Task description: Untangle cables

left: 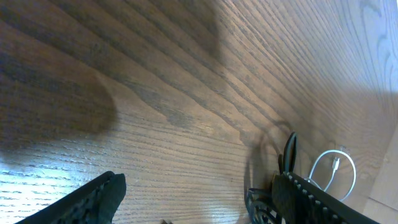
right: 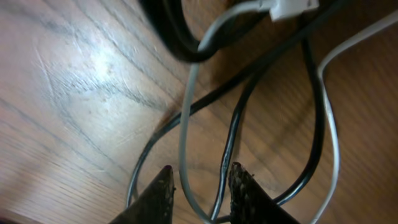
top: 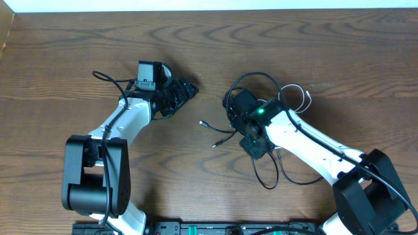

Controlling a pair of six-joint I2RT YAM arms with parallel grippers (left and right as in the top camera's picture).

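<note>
The black cable (top: pixel 267 181) loops around my right arm, with plug ends (top: pixel 204 123) lying toward the table's middle. The white cable (top: pixel 302 93) curls behind the right wrist. My right gripper (top: pixel 256 147) points down into the tangle. In the right wrist view its fingertips (right: pixel 200 182) stand a little apart, open, with a strand of the white cable (right: pixel 185 112) and a strand of the black cable (right: pixel 232 134) running through the gap, neither pinched. My left gripper (top: pixel 186 90) is wide open over bare wood, its jaws (left: pixel 205 208) holding nothing.
A thicker black wire (right: pixel 166 31) and a white plug (right: pixel 292 7) cross the top of the right wrist view. From the left wrist I see a white cable loop (left: pixel 333 167) and a black loop (left: pixel 290 149) at the far right. The table's back edge (top: pixel 209 9) is far off.
</note>
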